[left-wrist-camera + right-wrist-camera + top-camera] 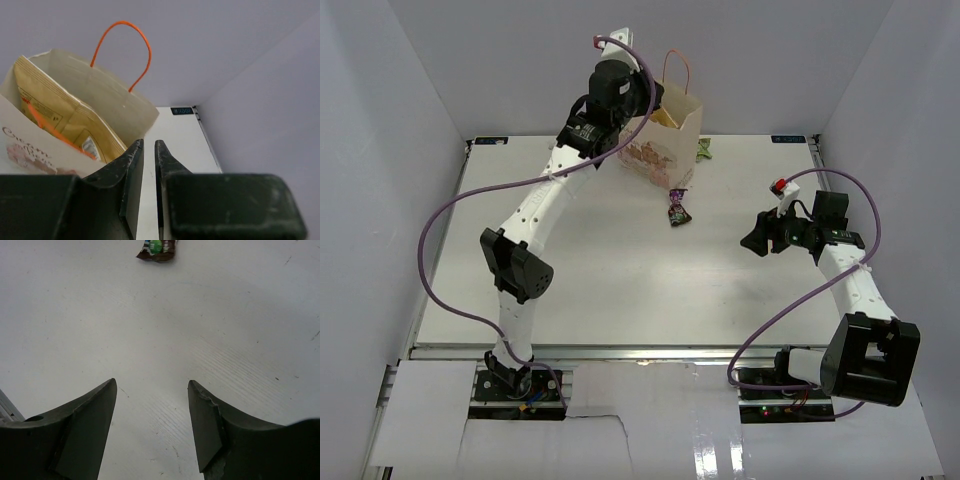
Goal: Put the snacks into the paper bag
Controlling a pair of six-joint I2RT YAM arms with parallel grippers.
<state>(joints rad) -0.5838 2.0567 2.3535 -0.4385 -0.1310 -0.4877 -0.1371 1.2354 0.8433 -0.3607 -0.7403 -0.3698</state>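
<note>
Paper bag (665, 158) upright at 12 o'clock on bench (620, 290), chip bag (50, 97) inside. Left gripper (148, 145) beside its mouth, nearly closed, empty. Right gripper (152, 405), 3 o'clock, spread wide, empty. Dark purple bar (678, 207) at bag's 5 o'clock.

A white table (620, 290) — pale walls (390, 110) around it — has a dark label (181, 111) at its far edge.
</note>
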